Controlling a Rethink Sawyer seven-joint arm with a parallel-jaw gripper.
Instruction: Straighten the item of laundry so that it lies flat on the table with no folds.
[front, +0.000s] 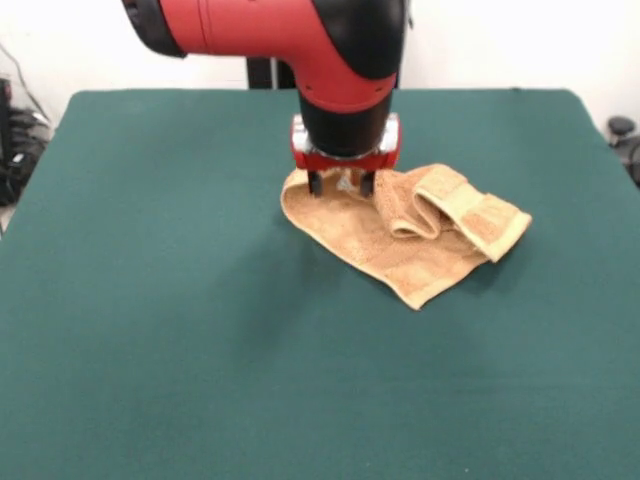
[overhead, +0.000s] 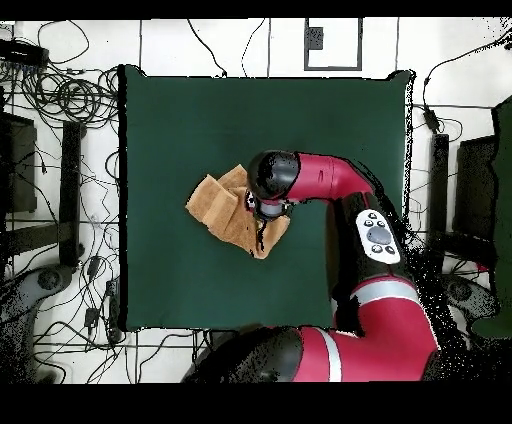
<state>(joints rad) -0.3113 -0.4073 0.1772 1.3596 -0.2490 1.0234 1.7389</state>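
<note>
Arm: The red and black arm (front: 300, 45) comes in from the top of the front view, bends, and points down at a slant. In the overhead view it reaches up from the bottom and turns toward the middle of the table.

Gripper: The gripper (front: 341, 183) hangs down at a slant over the towel's far corner. Its two dark fingers (front: 316, 183) stand wide apart, with tips a little above the cloth. A small bump of towel shows between them. They are not pinching it.

Towel place: The towel (front: 400, 240) lies near the middle of the table (front: 150, 300), a bit toward the right side in the front view. In the overhead view the towel (overhead: 225, 213) is just left of the arm's end, and part of it hides under the gripper (overhead: 262, 208).

Towel shape: It is not flat. The right end is folded back over itself in a thick loop, and the pale woven band (front: 480, 215) shows on top of that fold. The left part lies flatter, in one layer.

Towel direction: In the front view its long way runs across the table, slanting from far left to near right. One corner points toward the near edge.

Around: Green cloth lies bare on every side of the towel. Off the table, cables (overhead: 70, 95) lie in loops on the white floor.

In the way: Only the arm itself, which covers the towel's corner from above.
</note>
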